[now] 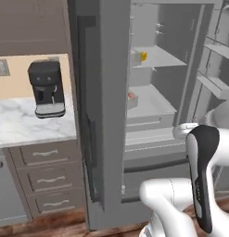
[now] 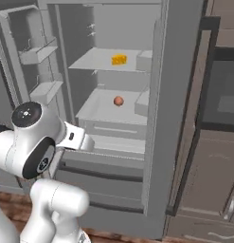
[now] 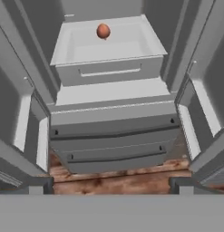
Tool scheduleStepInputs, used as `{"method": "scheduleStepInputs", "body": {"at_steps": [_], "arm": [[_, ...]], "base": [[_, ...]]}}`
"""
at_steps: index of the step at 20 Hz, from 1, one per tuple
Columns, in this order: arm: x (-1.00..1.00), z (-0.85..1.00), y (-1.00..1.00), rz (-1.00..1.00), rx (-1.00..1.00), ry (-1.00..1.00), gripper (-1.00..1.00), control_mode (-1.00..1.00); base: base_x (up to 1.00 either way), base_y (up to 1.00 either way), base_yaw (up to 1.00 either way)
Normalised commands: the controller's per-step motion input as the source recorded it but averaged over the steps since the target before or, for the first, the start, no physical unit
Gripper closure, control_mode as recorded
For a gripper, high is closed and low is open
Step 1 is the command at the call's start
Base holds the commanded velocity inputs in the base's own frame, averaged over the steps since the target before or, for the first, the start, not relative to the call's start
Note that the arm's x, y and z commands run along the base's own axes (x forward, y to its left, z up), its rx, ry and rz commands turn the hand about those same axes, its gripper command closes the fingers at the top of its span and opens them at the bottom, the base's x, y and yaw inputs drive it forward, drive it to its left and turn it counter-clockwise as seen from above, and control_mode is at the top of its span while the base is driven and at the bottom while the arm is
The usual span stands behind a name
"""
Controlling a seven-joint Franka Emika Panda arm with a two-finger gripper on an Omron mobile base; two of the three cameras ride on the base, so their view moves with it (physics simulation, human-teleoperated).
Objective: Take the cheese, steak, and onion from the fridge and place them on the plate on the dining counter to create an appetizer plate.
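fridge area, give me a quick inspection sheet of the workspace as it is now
surface: fridge stands open, pale shelves and drawers showing; wood floor in front
job's things: cheese on the upper shelf; onion on the shelf below, also seen in the hand view; steak, plate and dining counter not seen
clutter: coffee machine on the marble worktop left of the fridge
grippers: hand open, empty, out in front of the fridge, facing the lower drawers
cables: nothing seen
surroundings: drawers under the worktop; dark built-in oven right of the fridge
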Motion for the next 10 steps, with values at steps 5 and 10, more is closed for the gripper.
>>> {"method": "scheduleStepInputs", "body": {"at_steps": [5,10], "arm": [[0.00,0.00,0.00,0.00,0.00,0.00,-1.00,1.00],[0.00,0.00,0.00,0.00,0.00,0.00,-1.00,1.00]], "base": [[0.02,-0.86,0.03],[0.49,0.22,0.11]]}}
